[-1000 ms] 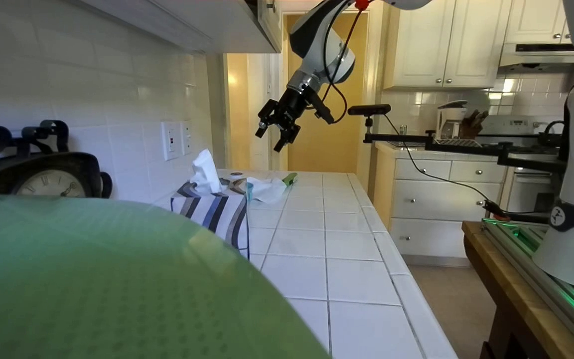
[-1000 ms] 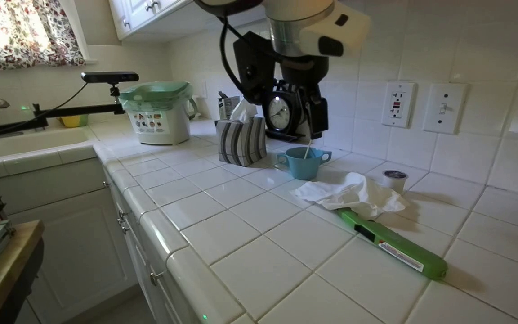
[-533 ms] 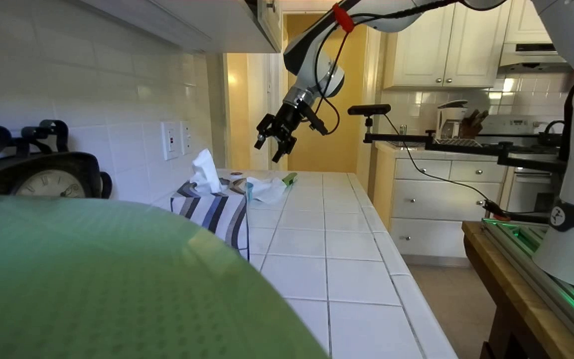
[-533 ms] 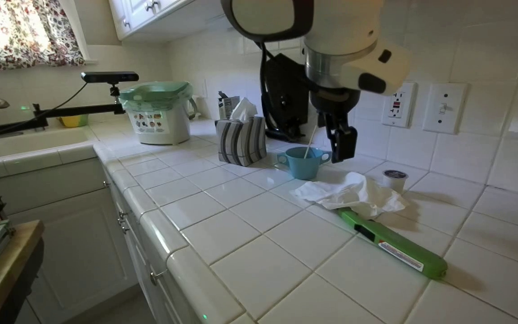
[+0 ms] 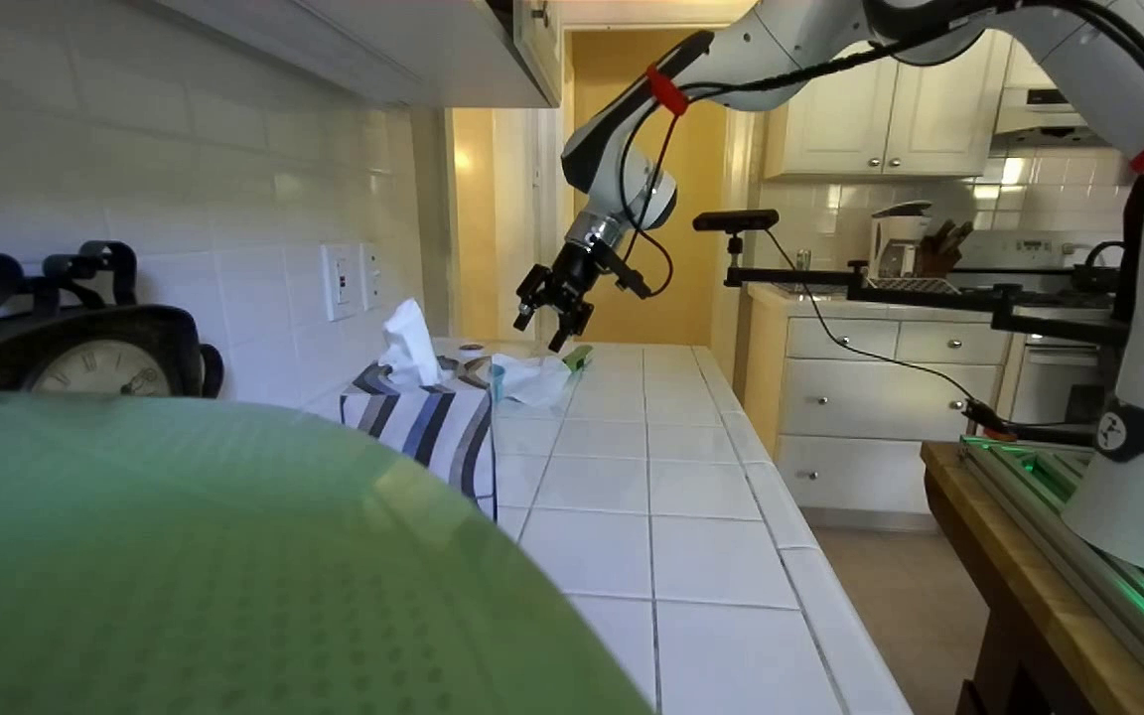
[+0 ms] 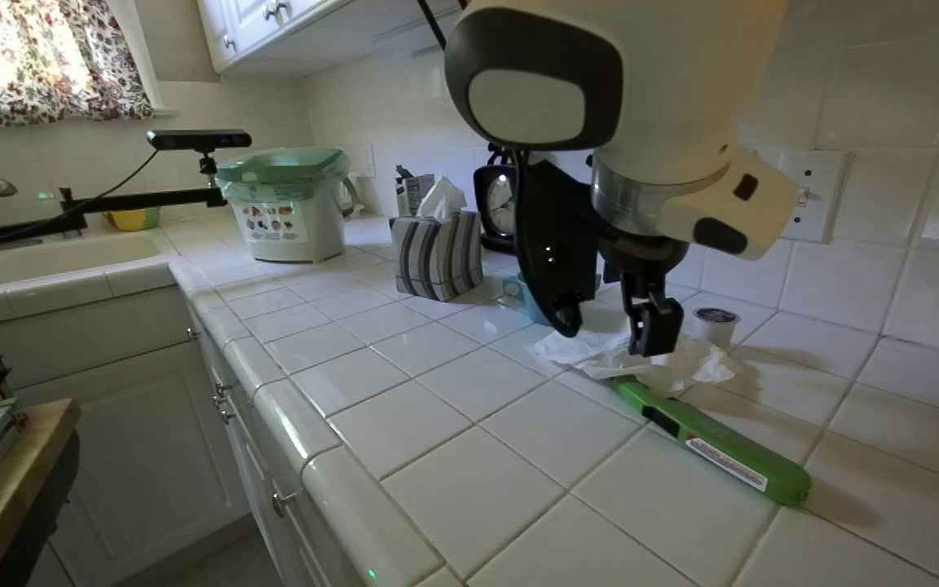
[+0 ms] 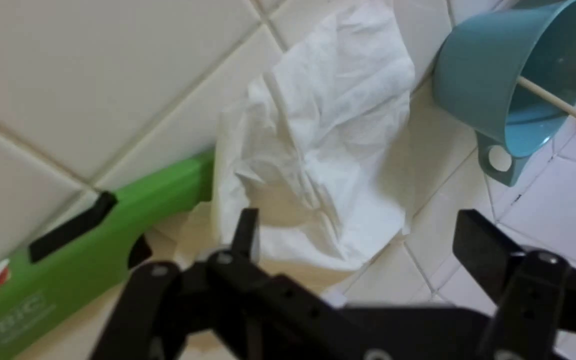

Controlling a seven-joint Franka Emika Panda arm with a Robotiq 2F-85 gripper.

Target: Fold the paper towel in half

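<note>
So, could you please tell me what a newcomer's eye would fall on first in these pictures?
Probably the large dotted green surface filling the lower left of an exterior view. Next, perhaps, the long bright-green plastic tool on the white tiled counter, one end hidden by the rumpled white paper towel. In the wrist view, the black two-fingered gripper stands open along the bottom, with the blue handled cup at the upper right.

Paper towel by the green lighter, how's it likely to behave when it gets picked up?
The paper towel will probably hang floppy, judging by its many creases. It looks thin, so it's likely light and may slide on the glossy tiles. It hides one end of the lighter, so it might snag there.
</note>
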